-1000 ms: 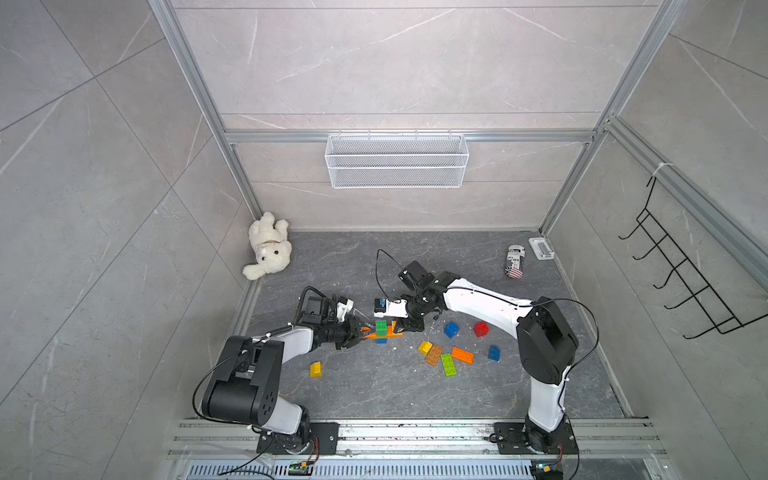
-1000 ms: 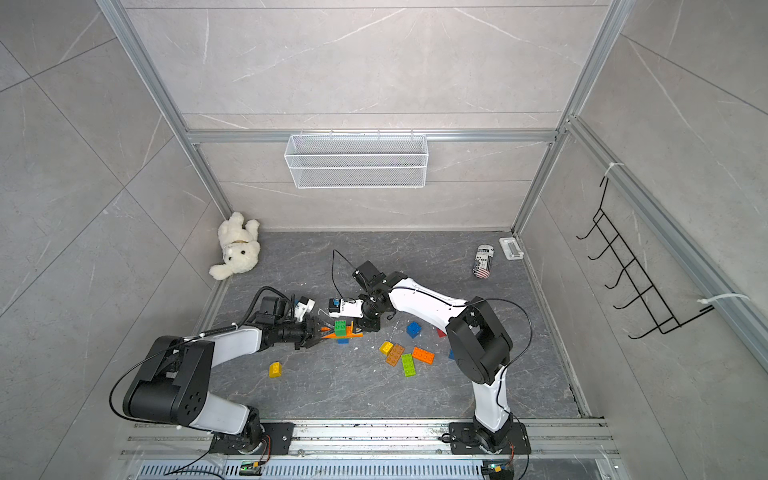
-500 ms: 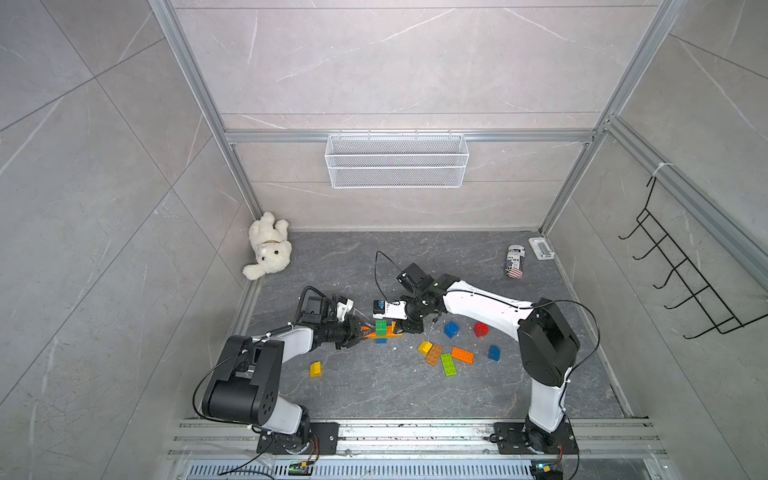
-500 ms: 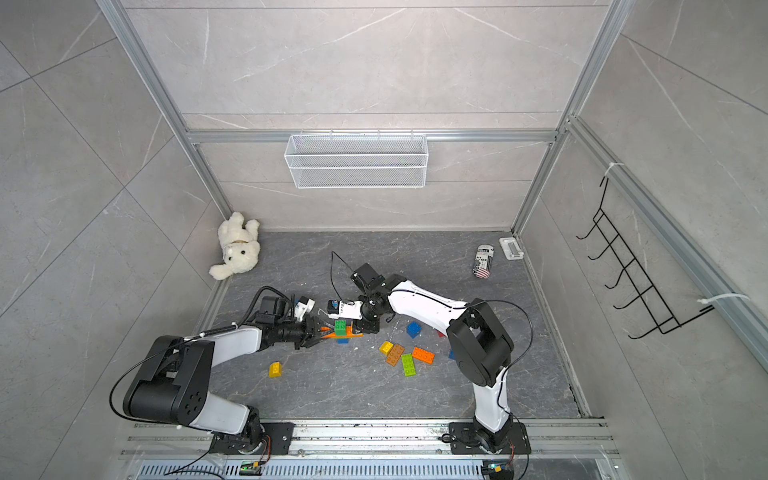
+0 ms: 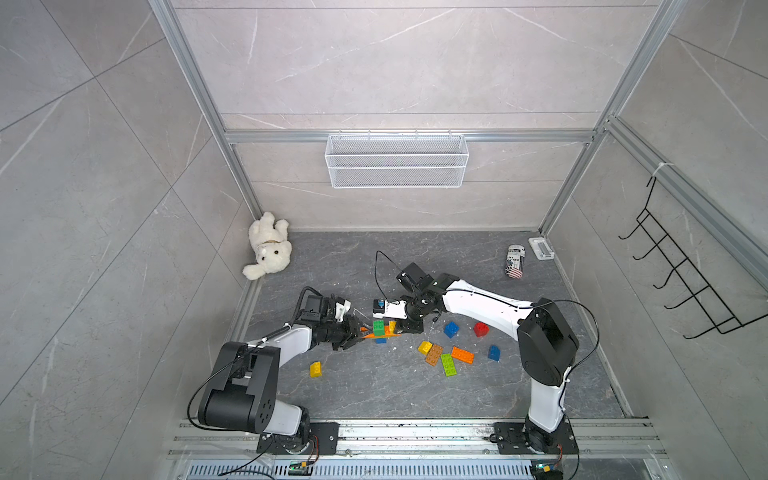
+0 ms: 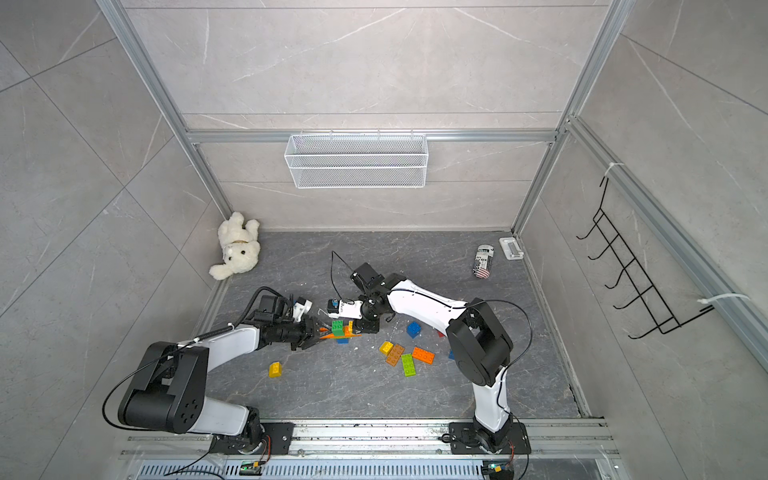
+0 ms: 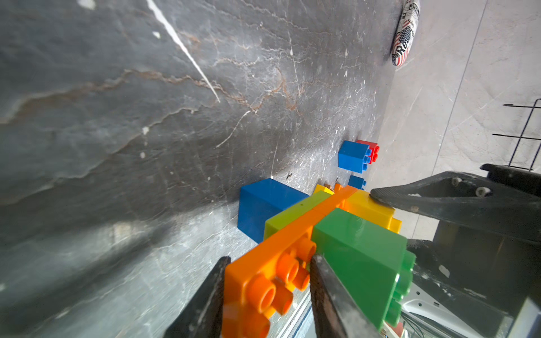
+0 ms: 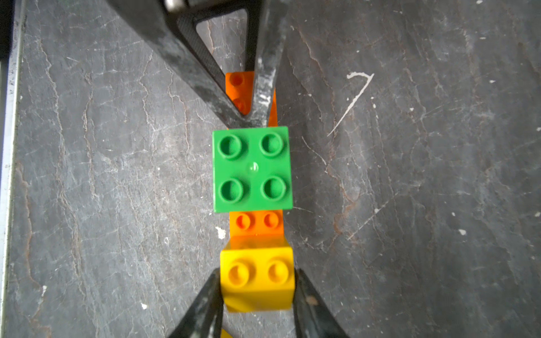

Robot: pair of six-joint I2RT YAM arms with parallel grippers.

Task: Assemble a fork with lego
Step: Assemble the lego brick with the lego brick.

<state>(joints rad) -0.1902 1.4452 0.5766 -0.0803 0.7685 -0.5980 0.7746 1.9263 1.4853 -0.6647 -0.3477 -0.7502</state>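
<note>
1. Since a second ago almost nothing has moved: both arms stay at the build (image 5: 380, 331), near the middle of the floor (image 5: 374, 395).
2. Loose bricks (image 5: 434, 354) lie toward the right edge, and a stray brick (image 5: 316, 369) lies toward the front left corner. A bear (image 5: 268, 249) is in the far left corner and a can (image 5: 515, 261) is near the far right one. All are apart from the build.
3. The left gripper (image 7: 268, 258) is narrow and holds one end of the plate (image 8: 256, 222). The right gripper (image 8: 257, 270) is narrow around the yellow brick (image 8: 257, 289) on the other end, with its fingers touching the brick's sides.
4. The right wrist view shows the studs of the green brick (image 8: 251, 169) from above. The left wrist view shows the lime brick (image 7: 292, 210) and the blue brick (image 7: 260, 204) under the plate. In both top views the grippers hide where the fingers touch.
5. The plate's long axis runs from gripper to gripper, roughly along the front edge, with its studs up.
</note>
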